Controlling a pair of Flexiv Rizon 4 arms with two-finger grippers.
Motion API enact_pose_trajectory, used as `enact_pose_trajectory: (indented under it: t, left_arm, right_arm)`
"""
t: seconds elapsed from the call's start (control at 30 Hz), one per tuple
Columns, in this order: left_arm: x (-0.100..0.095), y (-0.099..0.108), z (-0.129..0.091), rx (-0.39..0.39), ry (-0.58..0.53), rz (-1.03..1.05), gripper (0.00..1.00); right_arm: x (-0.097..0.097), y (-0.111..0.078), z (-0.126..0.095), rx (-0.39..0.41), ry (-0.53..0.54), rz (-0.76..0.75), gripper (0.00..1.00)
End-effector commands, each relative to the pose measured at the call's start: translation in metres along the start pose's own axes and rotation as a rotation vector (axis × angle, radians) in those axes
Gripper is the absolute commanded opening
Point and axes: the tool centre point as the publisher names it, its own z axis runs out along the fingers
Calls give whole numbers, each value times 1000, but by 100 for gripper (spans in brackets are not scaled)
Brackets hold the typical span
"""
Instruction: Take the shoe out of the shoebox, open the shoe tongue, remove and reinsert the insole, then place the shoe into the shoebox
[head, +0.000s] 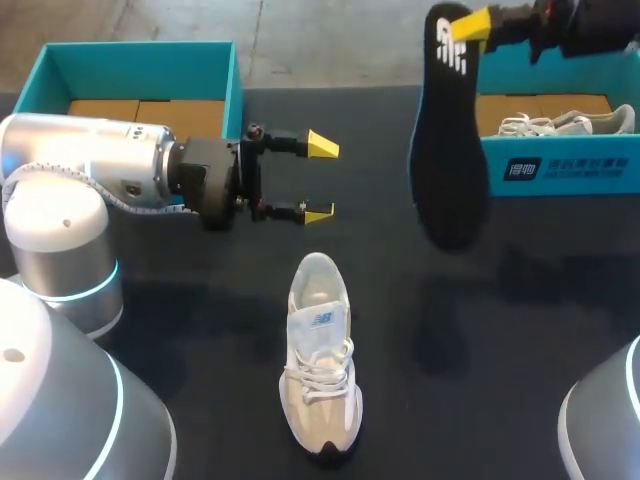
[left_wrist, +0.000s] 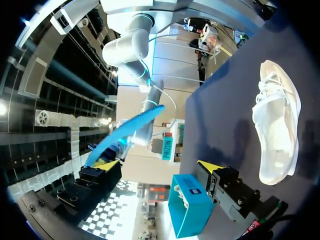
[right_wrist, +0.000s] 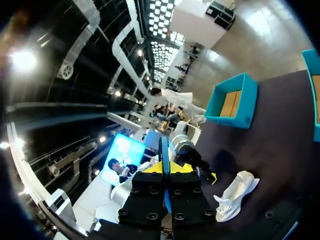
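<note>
A beige and white shoe (head: 322, 370) lies on the black table, toe toward the front edge, its opening toward my left gripper (head: 322, 180). That gripper hovers open and empty above the table just behind the shoe. High at the back right, my right gripper (head: 475, 22) is shut on the top end of the black insole (head: 445, 140), which hangs down in the air. In the left wrist view the shoe (left_wrist: 277, 125) lies off to one side of the open gripper (left_wrist: 159, 166), and the insole (left_wrist: 125, 132) shows its blue underside. The right wrist view has the insole (right_wrist: 163, 150) edge-on in its shut gripper (right_wrist: 164, 167), with the shoe (right_wrist: 235, 192) below.
A teal shoebox (head: 560, 165) at the back right holds a second pale shoe (head: 555, 125). Another teal box (head: 140, 70) with a cardboard floor stands at the back left. My left arm's base (head: 60, 260) fills the left side.
</note>
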Motion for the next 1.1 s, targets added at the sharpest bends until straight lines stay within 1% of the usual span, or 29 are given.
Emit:
enact_pose_trajectory:
  t: [0.03, 0.1, 0.23, 0.3, 0.37, 0.6, 0.8, 1.1]
  left_arm:
    - [1, 0, 1, -2, -2, 2, 100]
    - [1, 0, 1, -2, -2, 2, 100]
    - [1, 0, 1, -2, -2, 2, 100]
    - [1, 0, 1, -2, -2, 2, 100]
    - [1, 0, 1, -2, -2, 2, 100]
    - [1, 0, 1, -2, -2, 2, 100]
    - [1, 0, 1, -2, -2, 2, 100]
    - [1, 0, 1, -2, -2, 2, 100]
  right_arm:
    - [-26, -9, 13, -44, 54, 73, 0]
    - [-33, -11, 15, -62, 60, 129, 0]
    - [-42, -13, 20, -37, 43, 225, 0]
    - [-42, -13, 21, -48, 40, 231, 0]
    - [-43, -13, 22, -42, 15, 247, 0]
    - [-53, -11, 31, -53, -11, 269, 0]
    - [-62, -2, 37, -55, -4, 280, 0]
    - [-68, 7, 41, -36, -27, 303, 0]
